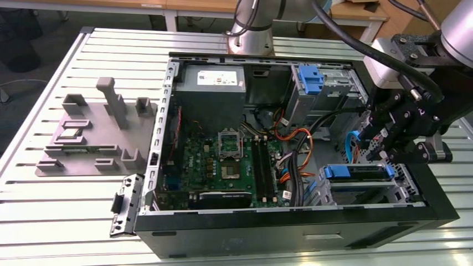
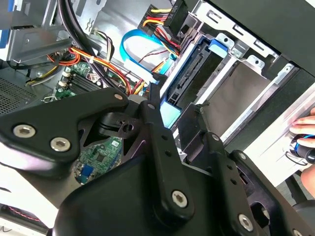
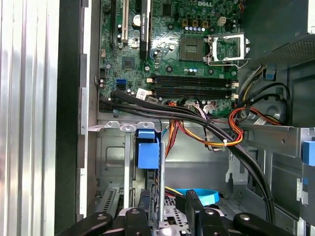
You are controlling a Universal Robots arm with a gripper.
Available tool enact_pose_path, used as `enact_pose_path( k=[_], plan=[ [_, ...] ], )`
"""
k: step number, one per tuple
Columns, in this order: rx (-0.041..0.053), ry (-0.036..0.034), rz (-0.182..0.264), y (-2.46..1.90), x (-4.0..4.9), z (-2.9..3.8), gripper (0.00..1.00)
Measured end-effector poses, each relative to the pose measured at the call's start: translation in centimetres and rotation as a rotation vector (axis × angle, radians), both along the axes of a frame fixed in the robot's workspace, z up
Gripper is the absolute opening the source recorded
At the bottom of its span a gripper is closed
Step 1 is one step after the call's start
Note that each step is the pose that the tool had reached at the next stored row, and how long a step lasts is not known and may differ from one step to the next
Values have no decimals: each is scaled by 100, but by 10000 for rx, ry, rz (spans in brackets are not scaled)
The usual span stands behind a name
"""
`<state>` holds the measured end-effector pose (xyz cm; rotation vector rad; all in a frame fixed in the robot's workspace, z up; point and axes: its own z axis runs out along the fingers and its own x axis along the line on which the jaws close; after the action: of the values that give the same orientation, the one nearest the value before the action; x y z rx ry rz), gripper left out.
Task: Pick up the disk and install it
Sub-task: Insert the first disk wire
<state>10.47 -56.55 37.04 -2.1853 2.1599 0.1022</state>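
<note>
The disk point(image 1: 358, 173) lies in the lower drive bay at the front corner of the open computer case point(image 1: 296, 221), on the exterior view's right. Its blue bracket faces up there. In the second wrist view the disk point(image 2: 189, 81) runs edge-on along the bay's metal wall. My gripper point(image 2: 172, 110) is part open over the pale blue end of its bracket. In the exterior view the gripper point(image 1: 380, 158) hangs just above the disk's right end. In the first wrist view the bracket's blue tab point(image 3: 147, 152) sits ahead of the gripper point(image 3: 165, 216).
Inside the case are a green motherboard point(image 1: 225, 160), a grey power-supply box point(image 1: 210, 83), a second blue bracket point(image 1: 310, 77) in the upper bay, and orange and black cables point(image 1: 296, 152) beside the bay. A grey fixture point(image 1: 92, 133) stands on the slatted table. A person's hand point(image 2: 305, 129) is outside the case.
</note>
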Motion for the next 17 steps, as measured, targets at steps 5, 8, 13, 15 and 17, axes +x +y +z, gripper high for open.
enact_pose_path(
  k=[5,8,13,15,17],
  plan=[
    [0,0,0,7,0,0,42],
    [0,0,0,10,0,0,42],
    [-1,0,0,24,3,-1,42],
    [1,0,0,32,7,-3,42],
    [0,0,0,34,10,-3,42]
  ],
)
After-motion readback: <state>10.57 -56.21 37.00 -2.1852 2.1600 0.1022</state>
